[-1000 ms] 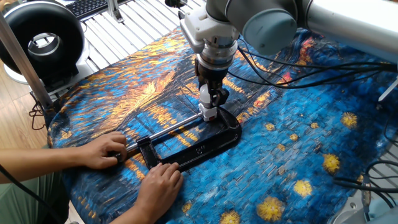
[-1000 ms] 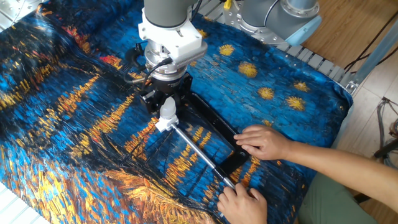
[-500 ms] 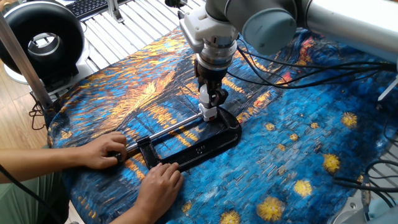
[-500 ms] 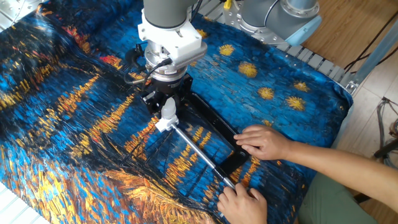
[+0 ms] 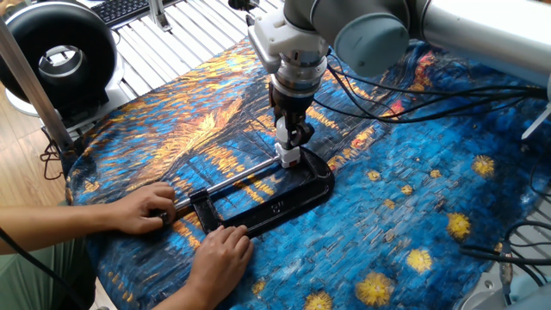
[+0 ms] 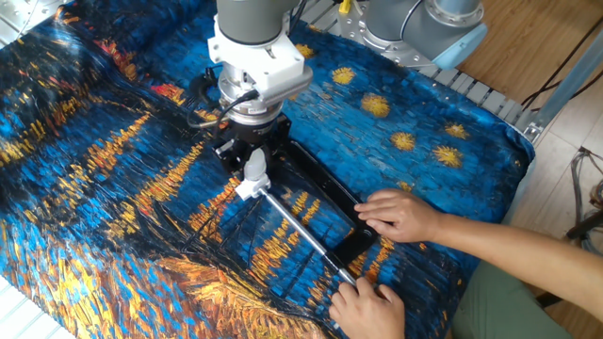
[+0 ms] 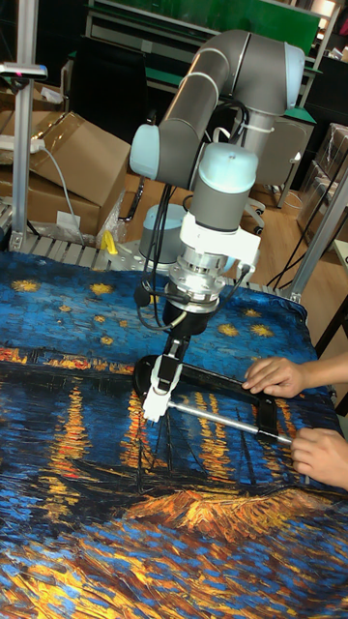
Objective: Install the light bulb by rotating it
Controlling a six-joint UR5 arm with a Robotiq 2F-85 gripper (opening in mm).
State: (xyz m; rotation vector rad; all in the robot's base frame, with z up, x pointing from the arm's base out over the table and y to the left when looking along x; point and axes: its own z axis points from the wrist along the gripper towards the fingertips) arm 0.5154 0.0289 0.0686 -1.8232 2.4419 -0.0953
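Note:
The light bulb (image 5: 283, 134) (image 6: 253, 166) (image 7: 161, 378) is small and white and stands upright on a white socket block (image 5: 289, 157) (image 6: 246, 188) (image 7: 153, 406). My gripper (image 5: 291, 131) (image 6: 254, 158) (image 7: 170, 366) comes straight down over it, with a black finger on each side of the bulb, shut on it. The socket block sits at the end of a black clamp (image 5: 288, 200) (image 6: 325, 193). The clamp's steel bar (image 5: 231, 182) (image 6: 297, 226) runs toward a person. The bulb's base is hidden inside the socket block.
A person's two hands (image 5: 142, 209) (image 5: 219, 257) (image 6: 400, 215) hold the clamp's handle end on the blue and orange painted cloth (image 5: 413, 215). Cables (image 5: 387, 95) trail behind the arm. A black round device (image 5: 56, 47) stands off the table's far left corner.
The wrist seems to have turned very slightly about its vertical axis with the bulb. The hands and clamp have not moved.

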